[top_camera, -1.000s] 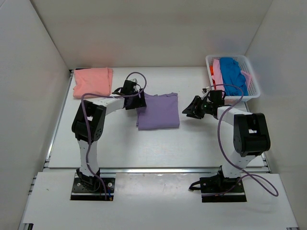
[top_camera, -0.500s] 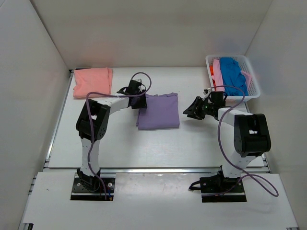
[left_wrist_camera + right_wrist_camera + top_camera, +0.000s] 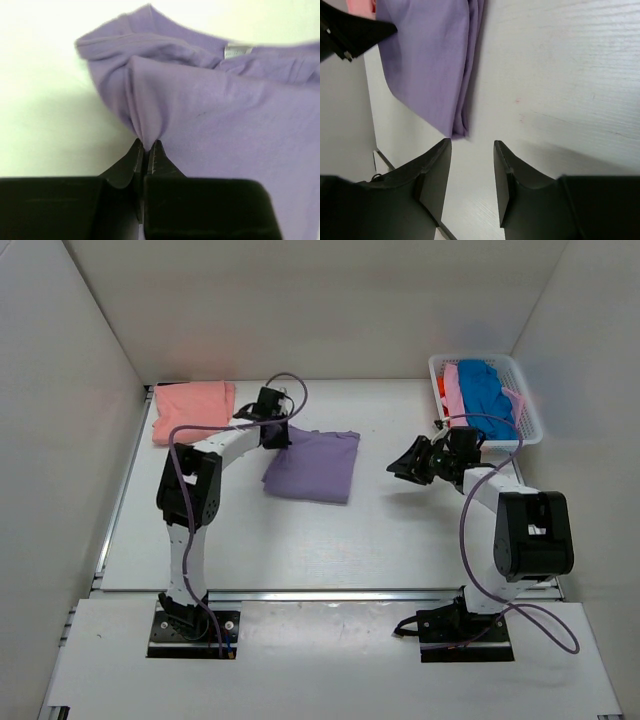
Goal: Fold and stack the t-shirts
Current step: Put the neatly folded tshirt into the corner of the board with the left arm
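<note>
A folded lavender-purple t-shirt point(image 3: 315, 466) lies skewed in the middle of the table. My left gripper point(image 3: 281, 436) is shut on its far left corner, and the left wrist view shows the purple cloth point(image 3: 210, 105) pinched into a ridge between the closed fingertips point(image 3: 146, 146). A folded salmon-pink t-shirt point(image 3: 193, 410) lies at the far left. My right gripper point(image 3: 400, 467) hovers open over bare table right of the purple shirt, whose edge point(image 3: 435, 65) lies beyond its fingertips point(image 3: 472, 145). Blue, pink and orange t-shirts point(image 3: 480, 395) fill the basket.
The white lattice basket point(image 3: 530, 405) stands at the far right corner. White walls enclose the table on three sides. The arm bases sit at the near edge, with purple cables looping over both arms.
My left gripper has shut on the purple t-shirt's corner and pulled it left and back, turning the shirt askew. The right gripper has shifted slightly and stayed open.
</note>
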Tool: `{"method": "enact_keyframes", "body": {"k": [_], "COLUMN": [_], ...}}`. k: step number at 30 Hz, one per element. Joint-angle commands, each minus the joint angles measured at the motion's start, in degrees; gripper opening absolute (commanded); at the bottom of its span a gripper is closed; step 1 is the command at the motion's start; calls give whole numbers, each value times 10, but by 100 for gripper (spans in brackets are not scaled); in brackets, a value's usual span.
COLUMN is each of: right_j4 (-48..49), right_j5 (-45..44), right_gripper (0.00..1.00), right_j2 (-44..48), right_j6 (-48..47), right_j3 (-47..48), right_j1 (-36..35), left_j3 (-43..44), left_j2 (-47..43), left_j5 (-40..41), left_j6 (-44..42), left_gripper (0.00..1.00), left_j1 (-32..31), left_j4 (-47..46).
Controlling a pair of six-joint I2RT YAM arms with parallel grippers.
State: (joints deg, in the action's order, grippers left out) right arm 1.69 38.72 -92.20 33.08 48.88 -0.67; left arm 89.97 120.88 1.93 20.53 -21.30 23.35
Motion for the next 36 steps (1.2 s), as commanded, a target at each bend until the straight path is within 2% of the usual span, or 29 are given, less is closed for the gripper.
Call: {"method": "enact_keyframes", "body": {"k": [1, 5, 13, 24, 36], "right_j4": [9, 3, 5, -6, -31], "right_j5": [15, 16, 29, 39, 30], "right_gripper": [37, 36, 37, 35, 35], "right_j2": [44, 58, 67, 55, 24], "right_j6": [2, 11, 26, 23, 23], "right_j3": [10, 30, 43, 53, 75], "right_j1": [0, -14, -19, -28, -72], "left_j3": [60, 142, 383, 412, 450], "left_j2": [-37, -25, 52, 94, 110], "left_j5": [73, 105, 144, 113, 69], "left_j6": [-82, -133, -202, -183, -162], "left_gripper": [0, 0, 0, 0, 0], "left_j1": [41, 63, 112, 234, 295], "left_j4": [19, 38, 116, 93, 78]}}
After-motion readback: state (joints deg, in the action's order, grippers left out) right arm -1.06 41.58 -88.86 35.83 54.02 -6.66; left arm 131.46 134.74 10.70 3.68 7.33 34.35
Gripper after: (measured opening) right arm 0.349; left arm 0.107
